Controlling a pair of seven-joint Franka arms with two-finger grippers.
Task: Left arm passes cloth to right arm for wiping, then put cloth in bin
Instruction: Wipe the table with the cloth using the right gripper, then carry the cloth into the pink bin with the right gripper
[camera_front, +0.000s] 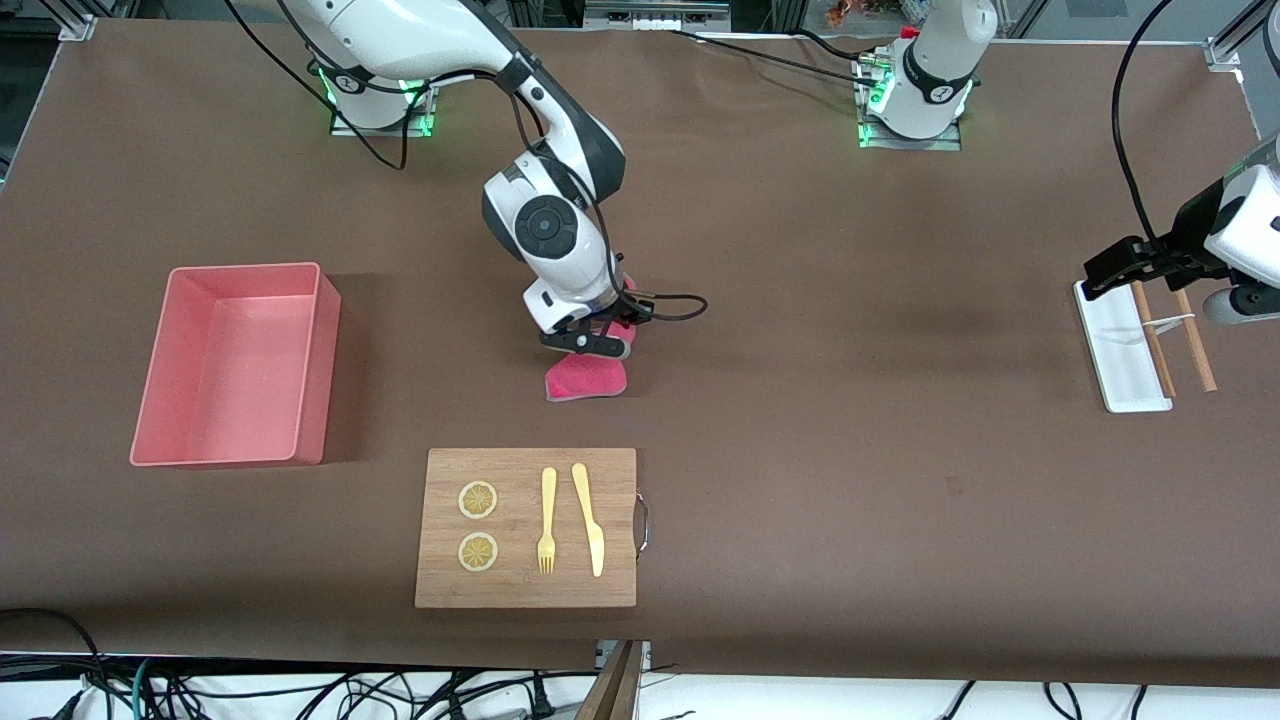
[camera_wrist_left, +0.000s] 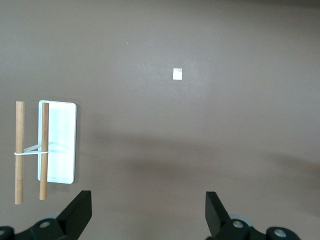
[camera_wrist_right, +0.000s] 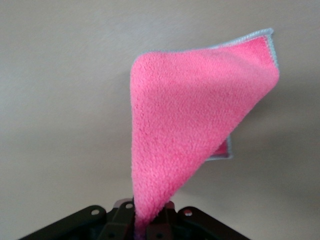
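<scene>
Front view shows one brown counter (camera_front: 800, 400) with two arms, one pink bin (camera_front: 235, 365), one wooden board (camera_front: 527, 528), one white tray (camera_front: 1120, 350). Right gripper (camera_front: 598, 345) jaws pinch one pink cloth (camera_front: 585, 378), its lower end touching the counter between bin and tray. Left gripper (camera_wrist_left: 147, 212), jaws wide, waits over the tray's end.

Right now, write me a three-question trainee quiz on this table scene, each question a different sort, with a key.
1. True or false: the right gripper is shut on the cloth.
2. Which does the wooden board carry?
A. two chopsticks
B. a fork, a knife and two lemon slices
C. a cup
3. Fill in: the left gripper is open over the table beside the white ____.

Key
1. True; the cloth hangs from its closed fingers, with the pink bin standing toward the right arm's end of the table.
2. B
3. tray
</scene>
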